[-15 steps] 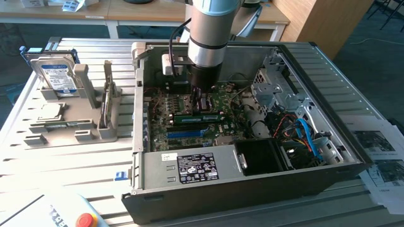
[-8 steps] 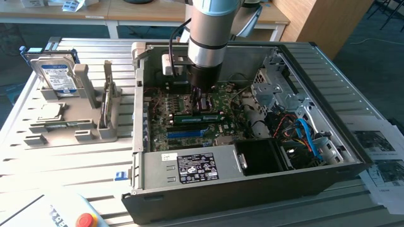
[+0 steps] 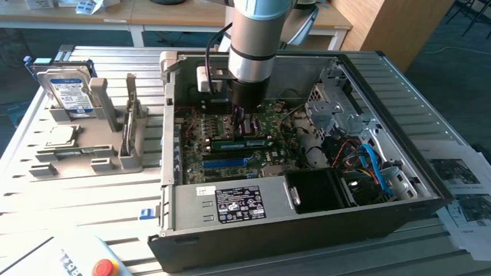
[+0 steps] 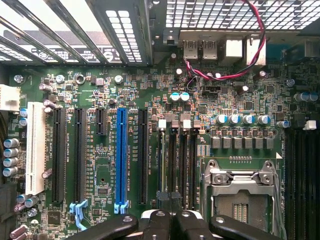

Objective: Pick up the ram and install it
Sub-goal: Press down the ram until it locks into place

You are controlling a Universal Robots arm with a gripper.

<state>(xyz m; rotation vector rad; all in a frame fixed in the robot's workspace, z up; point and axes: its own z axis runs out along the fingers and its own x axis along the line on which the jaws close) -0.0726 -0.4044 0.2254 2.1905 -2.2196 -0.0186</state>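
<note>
Gripper (image 3: pixel 244 118) jaws are seen brought together, with no gap left between them, at the end of the arm that is lowered into the open computer case (image 3: pixel 230 244) on the bench (image 3: pixel 77 201).

In the exterior view, the ram (image 3: pixel 241 144) is seen as a long, narrow green stick with a pale label, set on edge across the motherboard (image 3: pixel 268 123) inside the case, directly under the gripper tips. Whether the closed tips are pressed on its upper edge or merely held just above it cannot be told. A blue slot strip (image 3: pixel 226 163) is seen parallel to the ram, a little nearer the power supply (image 3: pixel 230 204). Well apart, toward the exterior view's left, a grey holder (image 3: pixel 84 164) is placed on the bench, with a silver hard drive (image 3: pixel 69 92) stood upright in it.

In the wrist view, the gripper (image 4: pixel 170 200) is shown from behind, its dark fingers (image 4: pixel 162 220) closed against each other over a group of black memory slots (image 4: pixel 182 165). The ram's edge cannot be told apart from these slots. Detail hidden by the arm in the exterior view is laid out: the long blue slot strip (image 4: pixel 121 155) among black ones, a metal processor socket (image 4: pixel 240 185) beside the memory slots, and red and black wires (image 4: pixel 260 30) looped near the rear ports.
</note>
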